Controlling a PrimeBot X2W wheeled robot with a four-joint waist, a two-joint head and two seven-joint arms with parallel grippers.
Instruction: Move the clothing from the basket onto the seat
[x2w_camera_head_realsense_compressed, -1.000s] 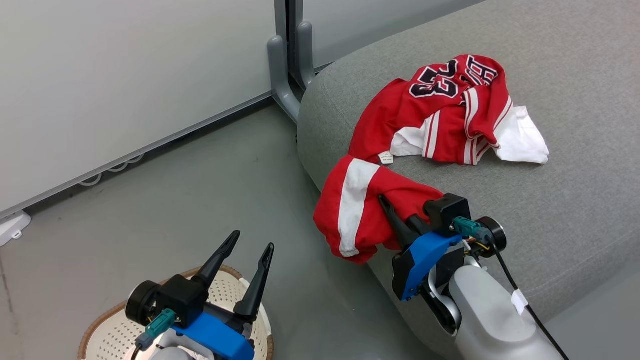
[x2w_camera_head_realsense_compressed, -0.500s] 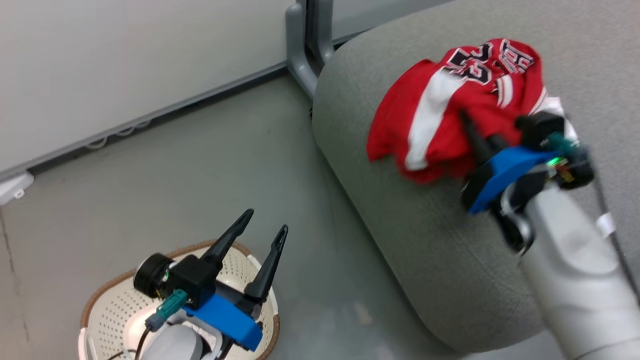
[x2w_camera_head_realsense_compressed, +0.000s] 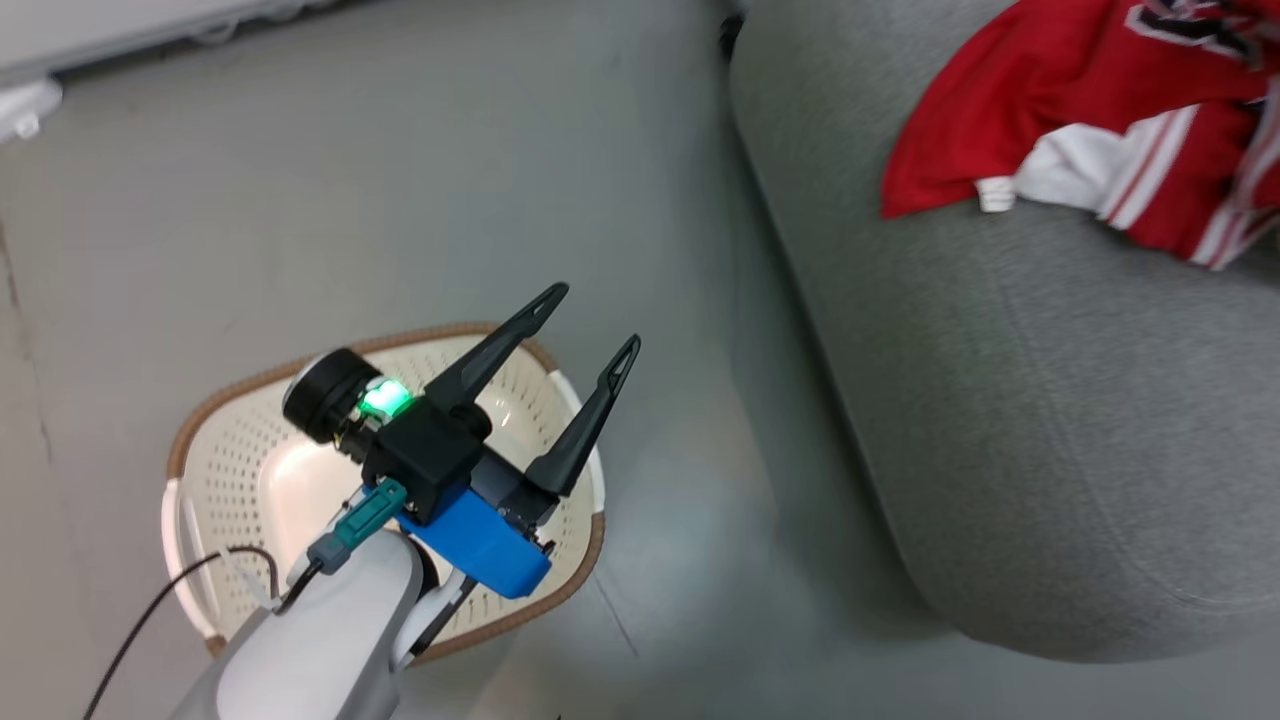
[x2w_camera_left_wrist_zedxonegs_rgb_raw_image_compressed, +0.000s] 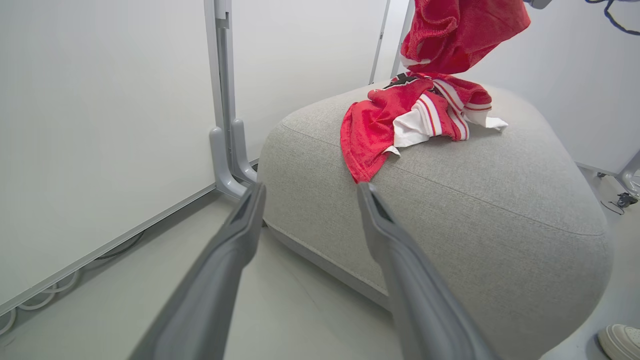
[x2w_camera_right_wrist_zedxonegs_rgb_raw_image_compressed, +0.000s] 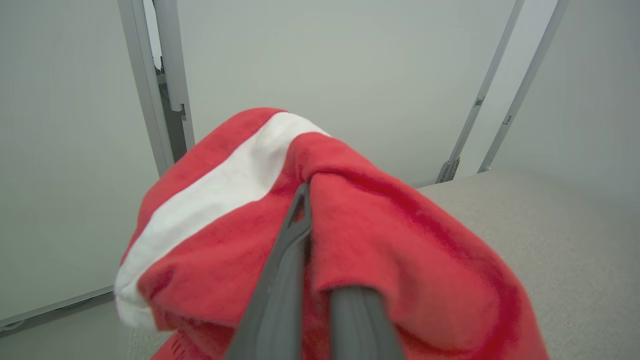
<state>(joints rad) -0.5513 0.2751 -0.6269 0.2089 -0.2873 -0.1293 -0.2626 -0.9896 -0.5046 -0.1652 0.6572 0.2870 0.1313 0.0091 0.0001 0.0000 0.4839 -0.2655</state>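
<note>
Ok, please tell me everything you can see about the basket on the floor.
The basket is a small cream-white tub of perforated plastic with a brown woven-look rim and a white side handle. It stands upright on the grey floor, beside the seat but apart from it. Its visible inside is empty. The left gripper, jaws open, hangs above it and hides part.

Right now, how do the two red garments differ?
The numbered garment lies crumpled on the seat; the other garment hangs over it, clamped in the shut right gripper. The numbered garment shows thin white stripes; the other garment one broad white band. Both are bright red.
</note>
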